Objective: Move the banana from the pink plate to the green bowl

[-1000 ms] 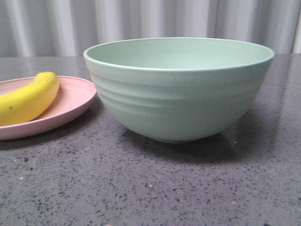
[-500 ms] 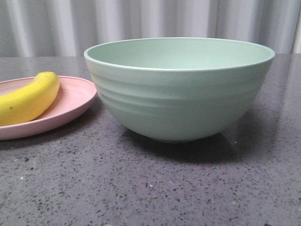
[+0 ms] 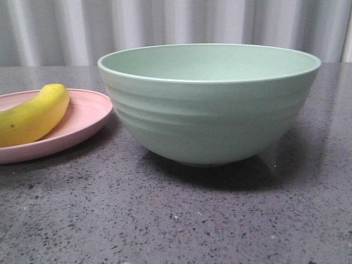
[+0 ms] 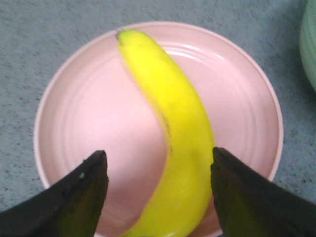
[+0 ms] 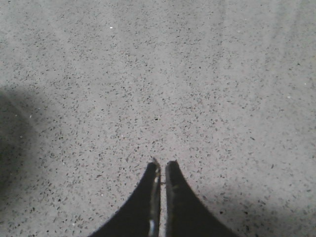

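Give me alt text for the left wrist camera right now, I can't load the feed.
A yellow banana lies across a round pink plate on a grey speckled table, seen from above. The left gripper is open, its two dark fingers either side of the banana's lower part, not closed on it. A sliver of the green bowl shows at the edge.

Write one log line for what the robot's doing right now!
left pincer: open over banana | banana: on pink plate | green bowl: empty | right pincer: shut

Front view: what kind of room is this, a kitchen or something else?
Probably a test bench rather than a kitchen: a dark speckled stone-look tabletop, a pleated grey curtain backdrop, and just a ridged mint-green bowl beside a pale pink plate bearing a glossy yellow banana.
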`<state>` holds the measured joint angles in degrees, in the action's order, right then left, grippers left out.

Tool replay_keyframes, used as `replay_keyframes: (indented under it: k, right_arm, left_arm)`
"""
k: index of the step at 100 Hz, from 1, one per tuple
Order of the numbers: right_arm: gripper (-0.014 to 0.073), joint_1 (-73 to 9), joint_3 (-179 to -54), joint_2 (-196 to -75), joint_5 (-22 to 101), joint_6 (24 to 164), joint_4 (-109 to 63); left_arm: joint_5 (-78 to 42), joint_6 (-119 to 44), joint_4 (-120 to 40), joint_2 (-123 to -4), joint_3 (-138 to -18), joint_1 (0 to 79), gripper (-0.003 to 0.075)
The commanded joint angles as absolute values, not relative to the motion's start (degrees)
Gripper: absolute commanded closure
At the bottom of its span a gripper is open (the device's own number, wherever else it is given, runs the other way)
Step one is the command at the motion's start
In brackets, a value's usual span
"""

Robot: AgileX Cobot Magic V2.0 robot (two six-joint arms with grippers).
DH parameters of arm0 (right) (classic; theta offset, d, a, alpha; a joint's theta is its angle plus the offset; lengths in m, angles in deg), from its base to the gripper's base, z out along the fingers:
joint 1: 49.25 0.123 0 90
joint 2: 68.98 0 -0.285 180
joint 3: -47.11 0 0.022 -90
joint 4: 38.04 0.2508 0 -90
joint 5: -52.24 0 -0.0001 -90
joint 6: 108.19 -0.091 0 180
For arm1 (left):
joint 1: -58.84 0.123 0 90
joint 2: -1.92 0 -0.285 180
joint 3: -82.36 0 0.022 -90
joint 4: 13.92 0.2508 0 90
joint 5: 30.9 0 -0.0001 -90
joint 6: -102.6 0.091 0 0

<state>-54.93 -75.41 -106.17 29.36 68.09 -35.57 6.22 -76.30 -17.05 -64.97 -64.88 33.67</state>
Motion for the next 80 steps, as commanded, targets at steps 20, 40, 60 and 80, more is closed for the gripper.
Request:
replay_keyframes:
  k: [20, 40, 60, 80]
  right_arm:
    - [0.0657, -54.8, -77.2, -106.8, 33.5, 68.1, -35.7]
    - [0.0657, -54.8, -77.2, -106.8, 33.5, 68.1, -35.7]
    - [0.0657, -54.8, -77.2, -106.8, 33.5, 68.1, -35.7]
    - [0.0657, -54.8, -77.2, -106.8, 33.5, 68.1, -35.7]
  left_arm:
    - [7.2, -76.6, -17.9, -70.8, -68.6, 30.0, 0.0302]
    - [7.1, -76.6, -17.9, -74.2, -68.6, 30.0, 0.0302]
    - [4.7, -76.6, -17.9, -76.6, -68.6, 30.0, 0.0302]
    - [4.3, -76.6, -17.9, -78.9, -69.4, 30.0, 0.0302]
